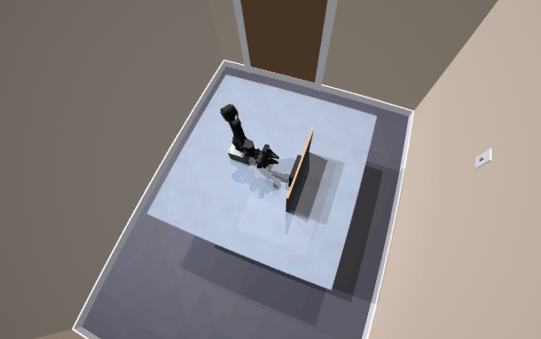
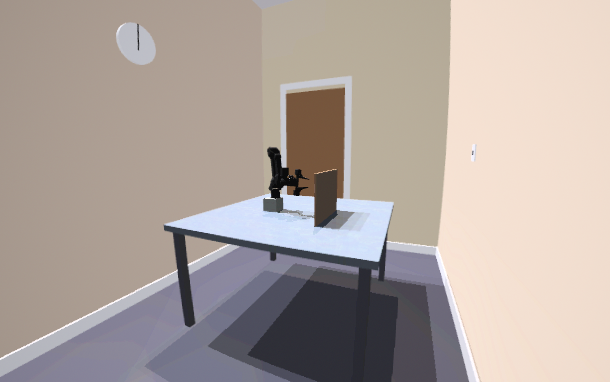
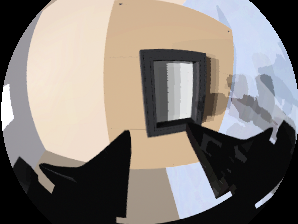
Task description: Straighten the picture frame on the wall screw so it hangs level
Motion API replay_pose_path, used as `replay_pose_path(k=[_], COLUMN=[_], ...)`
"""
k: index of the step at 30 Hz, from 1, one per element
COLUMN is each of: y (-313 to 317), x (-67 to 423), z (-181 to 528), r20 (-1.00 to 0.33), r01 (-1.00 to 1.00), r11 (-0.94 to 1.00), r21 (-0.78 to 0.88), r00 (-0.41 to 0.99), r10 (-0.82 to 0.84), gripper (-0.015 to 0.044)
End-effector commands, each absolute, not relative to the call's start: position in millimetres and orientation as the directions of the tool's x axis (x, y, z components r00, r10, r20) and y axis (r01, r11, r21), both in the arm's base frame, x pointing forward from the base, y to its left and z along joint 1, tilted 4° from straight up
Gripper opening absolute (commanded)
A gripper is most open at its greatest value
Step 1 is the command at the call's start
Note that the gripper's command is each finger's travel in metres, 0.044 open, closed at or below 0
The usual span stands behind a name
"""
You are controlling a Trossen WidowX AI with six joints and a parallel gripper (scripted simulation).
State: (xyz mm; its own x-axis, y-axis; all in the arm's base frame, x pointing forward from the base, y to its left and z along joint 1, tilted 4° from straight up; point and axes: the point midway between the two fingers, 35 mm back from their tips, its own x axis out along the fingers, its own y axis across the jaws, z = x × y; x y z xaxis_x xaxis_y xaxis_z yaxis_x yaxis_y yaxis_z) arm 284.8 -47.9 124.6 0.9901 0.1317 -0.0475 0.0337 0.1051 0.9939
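Nearest the wrist lens, the hand (image 3: 162, 163) is held part-open, grasping nothing. Beyond its fingers, the dark picture frame (image 3: 174, 91) is seen mounted on a tan panel (image 1: 300, 169) upon the table (image 2: 240, 226). No writing can be read.

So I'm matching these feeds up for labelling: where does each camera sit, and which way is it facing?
Top: high overhead, looking down on the table, the whole arm and the board's top edge.
Exterior: across the room, facing the door; shows the arm and the board's plain back.
Wrist: on the arm's end, facing the picture frame; both fingers show, open.
Top and exterior share table, arm, board.
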Motion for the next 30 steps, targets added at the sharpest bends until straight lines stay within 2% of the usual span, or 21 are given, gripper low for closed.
replay_pose_path(k=[1, 7, 30], y=[-48, -38, -37], x=[307, 354, 366], z=[127, 123, 123], r20=[-0.038, -0.021, -0.019], r01=[0.026, 0.012, 0.01], r11=[0.1, 0.088, 0.087], r21=[0.995, 0.996, 0.996], r00=[0.992, 0.995, 0.995], r10=[0.122, 0.1, 0.1], gripper=[0.026, 0.026, 0.026])
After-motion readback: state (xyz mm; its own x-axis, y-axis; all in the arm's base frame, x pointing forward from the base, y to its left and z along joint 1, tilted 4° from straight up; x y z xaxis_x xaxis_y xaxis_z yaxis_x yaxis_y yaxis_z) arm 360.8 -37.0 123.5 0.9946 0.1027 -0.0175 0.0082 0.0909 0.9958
